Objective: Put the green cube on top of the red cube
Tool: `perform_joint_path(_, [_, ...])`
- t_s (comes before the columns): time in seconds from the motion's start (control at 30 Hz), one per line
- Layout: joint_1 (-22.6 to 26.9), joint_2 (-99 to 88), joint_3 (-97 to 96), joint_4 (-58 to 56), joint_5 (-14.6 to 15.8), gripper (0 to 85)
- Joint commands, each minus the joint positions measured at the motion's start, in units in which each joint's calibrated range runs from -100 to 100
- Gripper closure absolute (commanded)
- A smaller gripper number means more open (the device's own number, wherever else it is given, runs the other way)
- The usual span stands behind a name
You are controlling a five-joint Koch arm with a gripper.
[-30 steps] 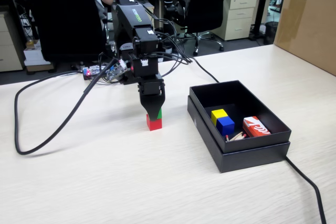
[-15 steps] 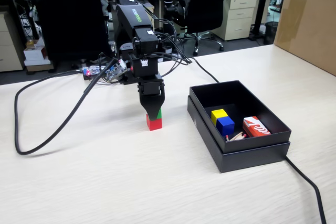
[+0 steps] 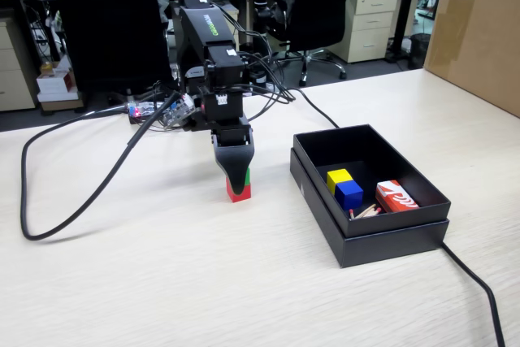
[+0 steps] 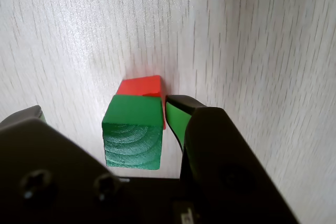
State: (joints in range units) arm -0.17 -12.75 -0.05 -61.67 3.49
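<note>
In the wrist view the green cube (image 4: pixel 133 129) rests on top of the red cube (image 4: pixel 140 85), shifted a little toward the camera. The gripper (image 4: pixel 107 108) is open around the stack. Its right green-faced finger (image 4: pixel 175 116) stands just beside the green cube, and its left finger (image 4: pixel 31 114) is well apart from it. In the fixed view the gripper (image 3: pixel 236 175) hangs straight down over the red cube (image 3: pixel 238 193) on the table. It hides most of the green cube there.
A black open box (image 3: pixel 382 240) stands to the right with a yellow cube (image 3: pixel 338 177), a blue cube (image 3: pixel 349 193) and a red-and-white packet (image 3: pixel 396 196) inside. A black cable (image 3: pixel 81 205) loops on the left. A cardboard box (image 3: pixel 479 30) stands far right.
</note>
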Motion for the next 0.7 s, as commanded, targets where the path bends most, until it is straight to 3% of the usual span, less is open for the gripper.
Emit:
perform_joint_path(0.0, [-0.1, -5.3, 3.4, -0.3, -0.7, 38.8])
perform_joint_path(0.47, [-0.2, -19.4, 3.7, -5.6, -2.2, 37.5])
perform_joint_path(0.67, [-1.1, -31.7, -1.8, -5.6, -4.6, 37.4])
